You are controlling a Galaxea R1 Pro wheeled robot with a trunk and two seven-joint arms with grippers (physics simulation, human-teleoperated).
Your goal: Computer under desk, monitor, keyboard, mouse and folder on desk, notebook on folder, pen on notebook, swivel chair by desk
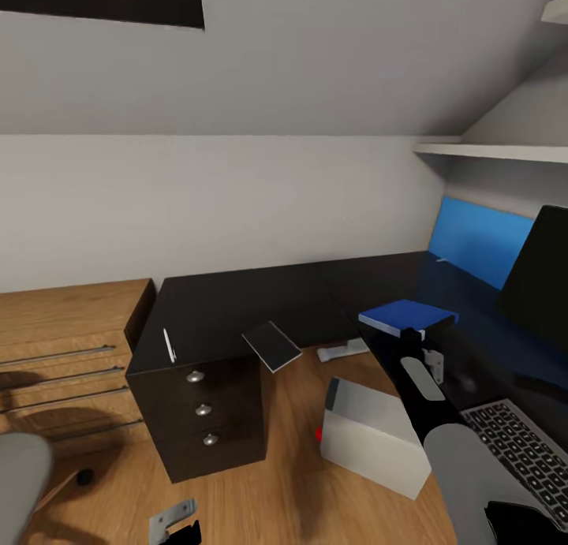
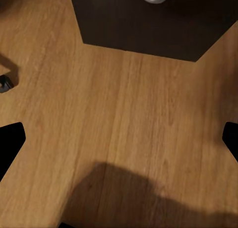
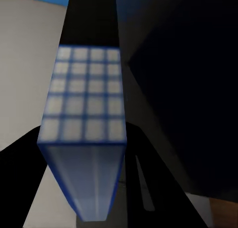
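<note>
My right gripper (image 1: 412, 334) is shut on a blue folder (image 1: 409, 315), holding it flat just above the black desk (image 1: 237, 300), left of the dark monitor (image 1: 540, 285). In the right wrist view the folder (image 3: 87, 124) shows a grid-patterned face between the dark fingers (image 3: 25, 163). The keyboard (image 1: 521, 446) lies on the desk near me. A dark notebook (image 1: 272, 345) overhangs the desk's edge, and a white pen (image 1: 168, 345) lies on the desk's left end. The white computer (image 1: 375, 434) stands on the floor. My left gripper (image 1: 177, 525) hangs open over the wooden floor (image 2: 124, 114).
The grey swivel chair (image 1: 20, 482) is at the lower left, one castor (image 1: 84, 476) beside it. The desk's drawer unit (image 1: 205, 411) stands ahead, a wooden dresser (image 1: 71, 316) to its left. A blue panel (image 1: 481, 241) and a shelf (image 1: 489, 149) are at right. A small pale object (image 1: 343, 349) lies under the desk.
</note>
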